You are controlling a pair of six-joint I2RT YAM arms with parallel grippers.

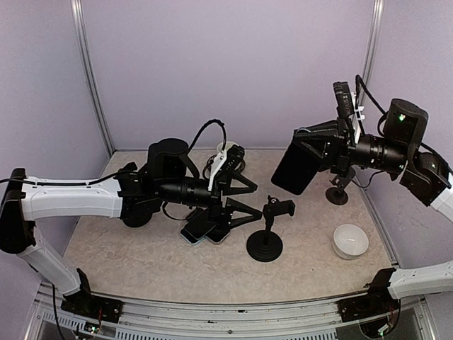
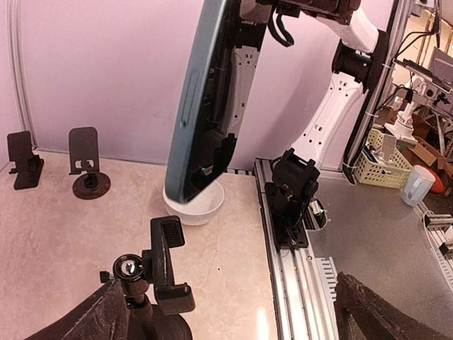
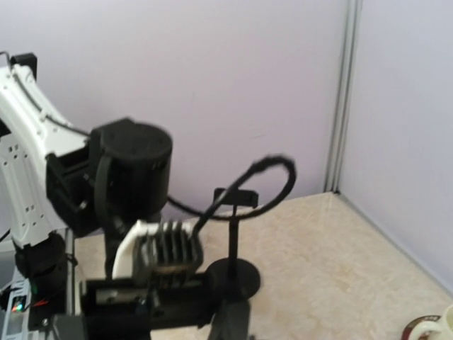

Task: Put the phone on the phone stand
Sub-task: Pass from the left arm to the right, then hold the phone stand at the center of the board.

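My right gripper (image 1: pixel 331 153) is shut on a dark phone (image 1: pixel 297 167) and holds it in the air, right of centre. In the left wrist view this phone (image 2: pixel 204 99) hangs nearly upright, its teal edge toward me, above the black phone stand (image 2: pixel 166 268). The stand (image 1: pixel 267 242) has a round base, a thin pole and a clamp head. My left gripper (image 1: pixel 258 200) is open just left of the stand, with nothing between its fingers (image 2: pixel 92 319). My right gripper's own fingers are not clear in its wrist view.
Two more phones (image 1: pixel 205 231) lie flat on the table under my left gripper. Another round-based stand (image 1: pixel 337 193) sits below the right arm. A white bowl (image 1: pixel 350 241) is at front right. Two small stands (image 2: pixel 88 166) stand by the wall. A mug (image 3: pixel 429 329) is near the back.
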